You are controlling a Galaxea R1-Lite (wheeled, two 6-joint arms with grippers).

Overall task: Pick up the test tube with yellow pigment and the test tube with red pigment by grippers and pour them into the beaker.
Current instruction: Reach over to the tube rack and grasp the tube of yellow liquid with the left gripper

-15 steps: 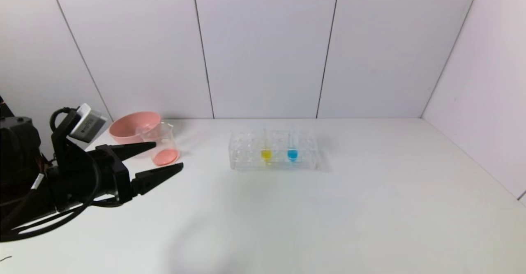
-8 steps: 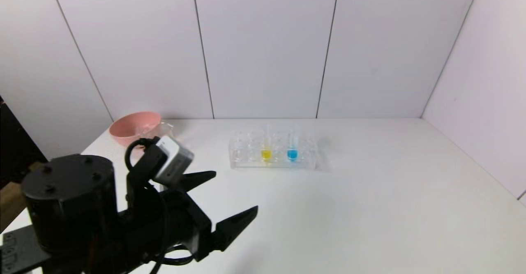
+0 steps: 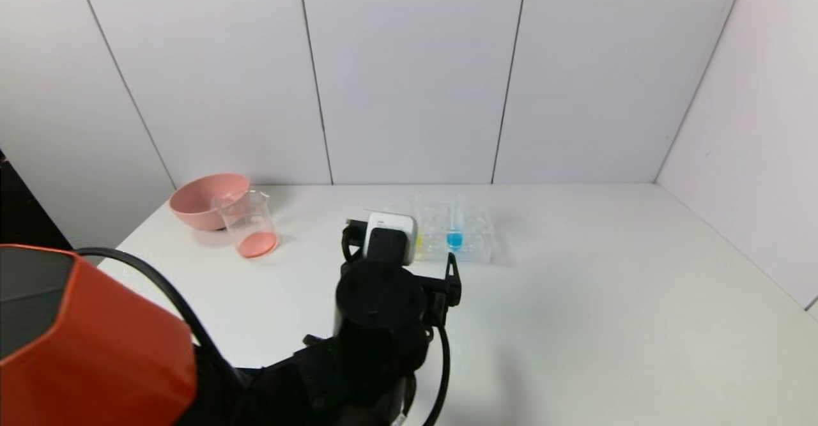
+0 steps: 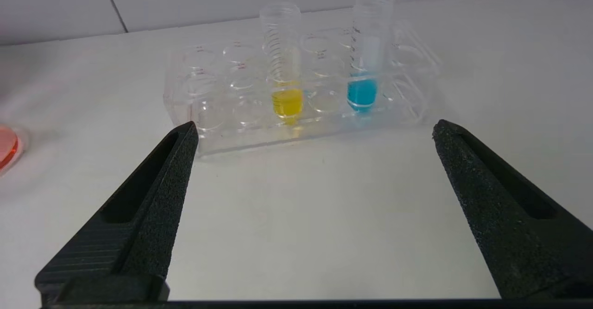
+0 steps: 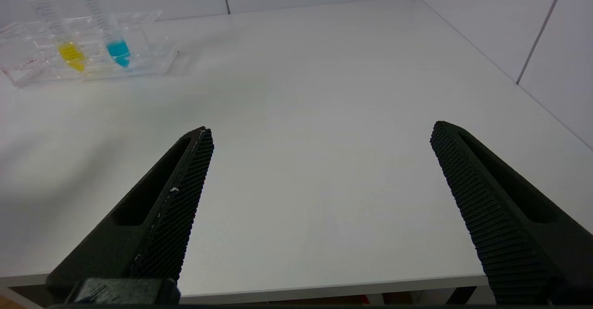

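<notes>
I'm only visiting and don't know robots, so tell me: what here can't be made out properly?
- Head view: the left arm hides the yellow-liquid test tube and part of the clear tube rack.
- Left wrist view: the beaker is cut off by the edge.
- Red-liquid tube: in no view.
- Right tool: its arm is unseen.

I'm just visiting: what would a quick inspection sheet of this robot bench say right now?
Surface: white table, dry where visible.
Job's things: yellow tube upright in clear rack; beaker holds red-orange liquid; red tube not seen.
Clutter: blue tube in the rack; pink bowl behind the beaker.
Grippers: left gripper before the rack, jaws open; right gripper raised near the table's front edge, jaws open.
Cables: black cable on the left arm.
Surroundings: white panelled walls.
</notes>
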